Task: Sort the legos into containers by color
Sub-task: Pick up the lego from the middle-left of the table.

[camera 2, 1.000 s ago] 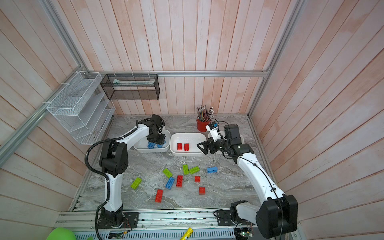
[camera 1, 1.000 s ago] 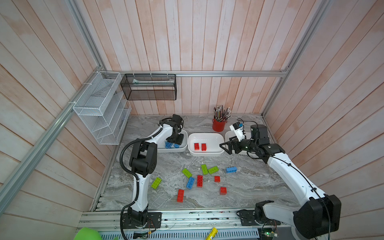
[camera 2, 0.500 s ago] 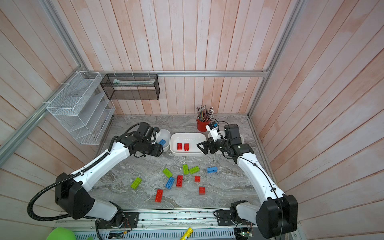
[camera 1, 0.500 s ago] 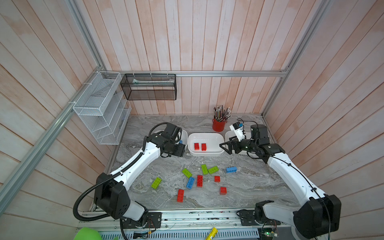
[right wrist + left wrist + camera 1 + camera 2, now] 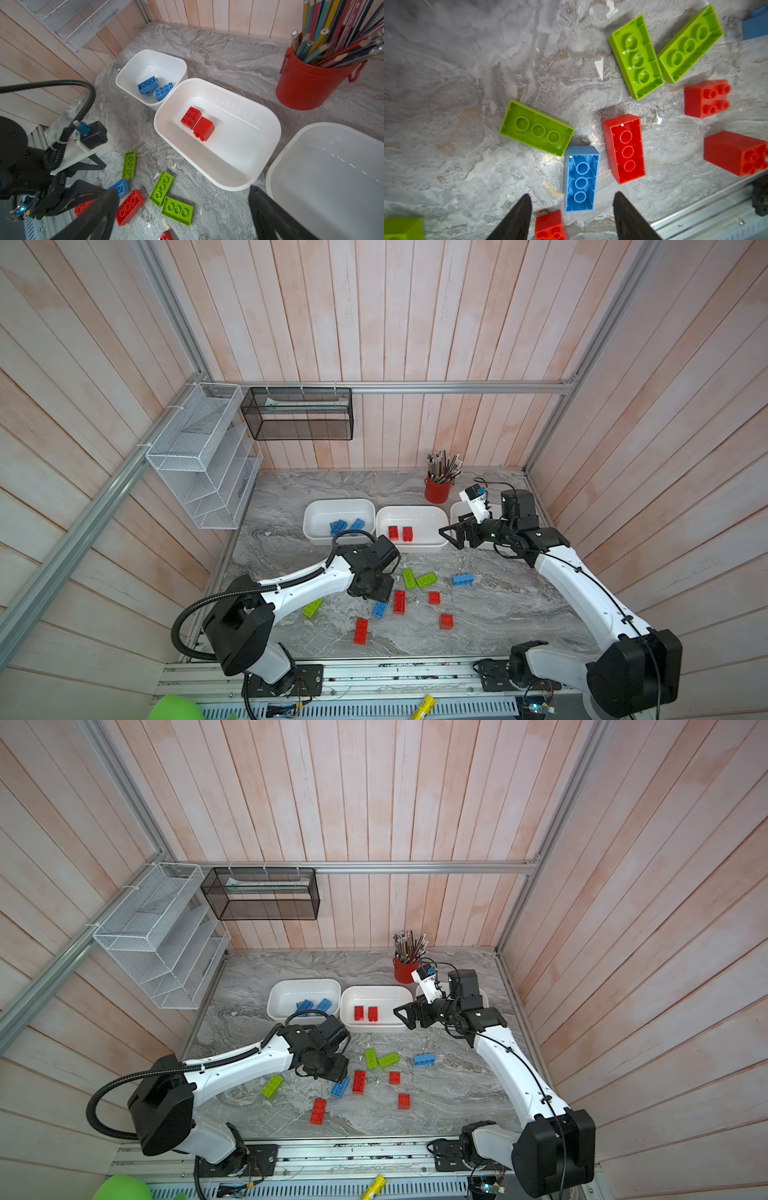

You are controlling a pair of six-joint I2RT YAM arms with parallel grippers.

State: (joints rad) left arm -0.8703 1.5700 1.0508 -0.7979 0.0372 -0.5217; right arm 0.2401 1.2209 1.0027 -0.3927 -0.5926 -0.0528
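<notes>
The left end effector (image 5: 572,195) hangs released, tapered black fingers (image 5: 517,218) apart above a blue lego (image 5: 581,178) lying hollow side up on the grey veined bench (image 5: 446,83). The right end effector (image 5: 451,536) gapes wide, gripping nothing, beside glossy white round-cornered containers (image 5: 428,526). Three blue bricks (image 5: 146,85) lie in one, two red bricks (image 5: 191,117) in the next.

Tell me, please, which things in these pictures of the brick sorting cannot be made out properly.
- Third tub: in both top views the right arm covers most of it; the right wrist view cuts it at the edge.
- One green brick: the left gripper covers it in both top views; only the wrist views show it.
- Black wire basket: its contents are too small behind the mesh.
</notes>
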